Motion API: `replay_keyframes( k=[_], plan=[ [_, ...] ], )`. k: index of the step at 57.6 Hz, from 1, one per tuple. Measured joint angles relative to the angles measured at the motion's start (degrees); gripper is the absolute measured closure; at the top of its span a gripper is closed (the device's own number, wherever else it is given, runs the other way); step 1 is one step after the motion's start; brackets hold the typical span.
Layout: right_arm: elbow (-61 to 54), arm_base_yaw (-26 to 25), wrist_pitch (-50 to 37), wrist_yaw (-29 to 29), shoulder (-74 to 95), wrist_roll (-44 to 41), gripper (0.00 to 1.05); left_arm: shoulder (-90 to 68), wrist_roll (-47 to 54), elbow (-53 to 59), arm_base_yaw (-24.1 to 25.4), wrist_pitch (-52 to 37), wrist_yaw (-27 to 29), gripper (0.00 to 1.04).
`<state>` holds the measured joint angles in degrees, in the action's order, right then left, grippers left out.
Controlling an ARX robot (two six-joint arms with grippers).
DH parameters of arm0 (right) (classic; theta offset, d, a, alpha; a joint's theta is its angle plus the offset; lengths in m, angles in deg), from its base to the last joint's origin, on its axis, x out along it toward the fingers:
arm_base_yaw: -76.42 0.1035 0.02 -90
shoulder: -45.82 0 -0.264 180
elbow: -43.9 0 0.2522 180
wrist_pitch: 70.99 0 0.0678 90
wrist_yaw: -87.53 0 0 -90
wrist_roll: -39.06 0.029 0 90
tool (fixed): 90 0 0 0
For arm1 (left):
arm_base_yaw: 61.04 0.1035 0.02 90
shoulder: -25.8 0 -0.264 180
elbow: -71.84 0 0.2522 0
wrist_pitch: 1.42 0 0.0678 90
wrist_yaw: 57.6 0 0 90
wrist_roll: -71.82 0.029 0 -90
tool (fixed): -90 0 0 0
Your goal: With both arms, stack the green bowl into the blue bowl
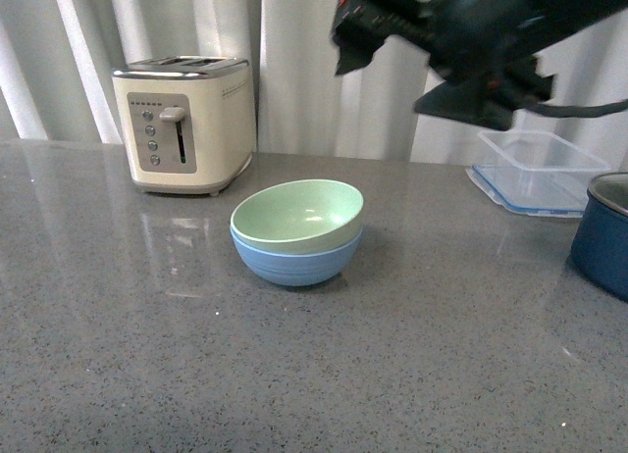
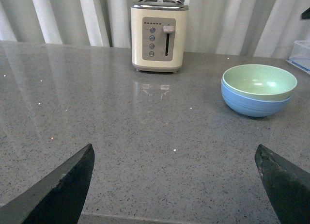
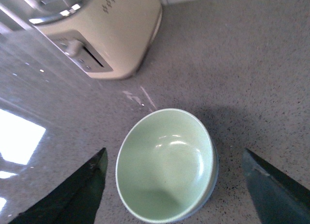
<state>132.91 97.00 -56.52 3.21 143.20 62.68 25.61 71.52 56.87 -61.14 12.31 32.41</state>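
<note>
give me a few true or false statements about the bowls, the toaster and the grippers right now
1. The green bowl sits nested inside the blue bowl. True.
2. The right gripper is clamped on the green bowl's rim. False: its fingers are spread wide, apart from the bowl.
3. The toaster stands upright behind the bowls. True.
4. The left gripper holds the blue bowl. False: it is open and empty, away from the bowls.
5. The clear container is stacked on the toaster. False: it rests on the counter.

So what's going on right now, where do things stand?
Both hands open, empty: left hand low over the counter, right hand above the bowls. Green bowl sits nested in blue bowl, slightly tilted. Nothing in the way.
</note>
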Motion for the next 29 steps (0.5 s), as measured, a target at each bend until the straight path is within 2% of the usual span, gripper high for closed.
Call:
replay_keyframes(
  k=[3,4,6,7,9,12,18,29],
  plan=[
    [-10.25,-2.45,-5.97,-1.33,-8.81,-1.18,0.08,0.0,0.0,0.0,0.0,0.0,0.0,0.07],
    [-13.42,-3.34,-7.8,-1.75,-11.45,-1.68,0.08,0.0,0.0,0.0,0.0,0.0,0.0,0.07],
    [-22.08,-5.81,-13.88,-4.5,-18.29,-4.37,0.12,0.0,0.02,0.0,0.0,0.0,0.0,0.07],
    [-28.13,-7.54,-20.22,-8.66,-22.49,-7.54,0.17,0.0,0.0,0.0,0.0,0.0,0.0,0.07],
    [-37.62,-10.47,-29.42,-12.66,-29.22,-12.9,0.26,0.0,0.02,0.0,0.0,0.0,-0.02,0.07],
    [-47.93,-13.38,-36.72,-13.84,-36.46,-17.9,0.38,0.0,0.0,0.0,0.0,0.0,0.13,0.07],
    [-56.5,-14.36,-38.69,-11.91,-41.46,-21.42,0.58,0.0,0.02,0.0,0.0,0.0,-0.07,0.07],
    [-62.88,-15.87,-38.71,-10.03,-46.23,-23.04,0.91,0.02,0.02,0.0,0.0,0.0,0.17,0.07]
  ],
)
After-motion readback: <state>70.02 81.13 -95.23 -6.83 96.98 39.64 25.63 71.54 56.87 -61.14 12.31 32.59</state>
